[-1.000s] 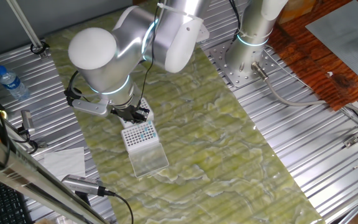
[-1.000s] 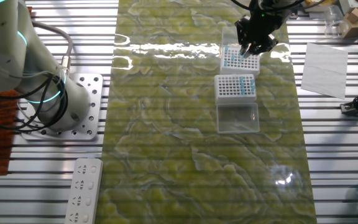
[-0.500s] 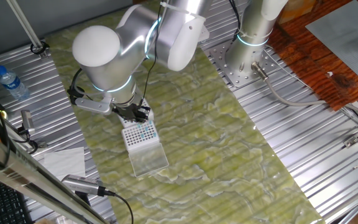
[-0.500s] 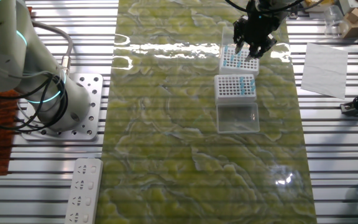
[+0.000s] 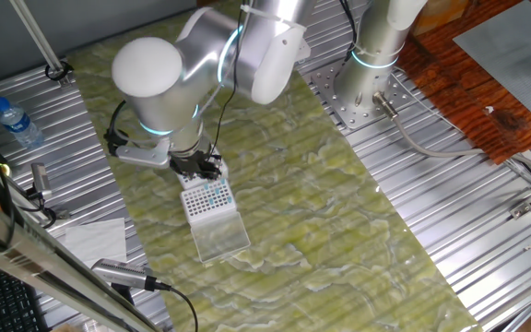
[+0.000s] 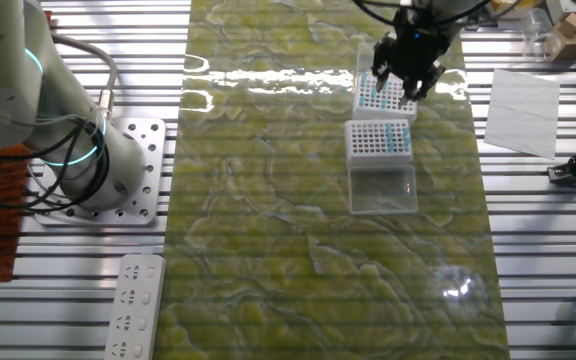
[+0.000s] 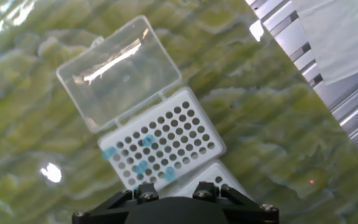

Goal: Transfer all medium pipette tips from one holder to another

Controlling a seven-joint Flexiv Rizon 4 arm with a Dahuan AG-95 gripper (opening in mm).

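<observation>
The tabletop (image 6: 268,200) is seen covered by a green marbled mat, flanked by ribbed metal. The silver arm (image 5: 187,69) is bent low over the mat's edge. Two white tip racks are set close together: the far rack (image 6: 383,95), under the hand, and the near rack (image 6: 378,138), whose clear hinged lid (image 6: 382,189) lies open and flat on the mat. The pincer (image 6: 405,82) is held just above the far rack; its fingers are partly spread.

Medium pipette tips (image 7: 143,167) are noted in the near rack as a few scattered blue dots among mostly bare holes; more blue tops (image 6: 373,92) are seen in the far rack.
</observation>
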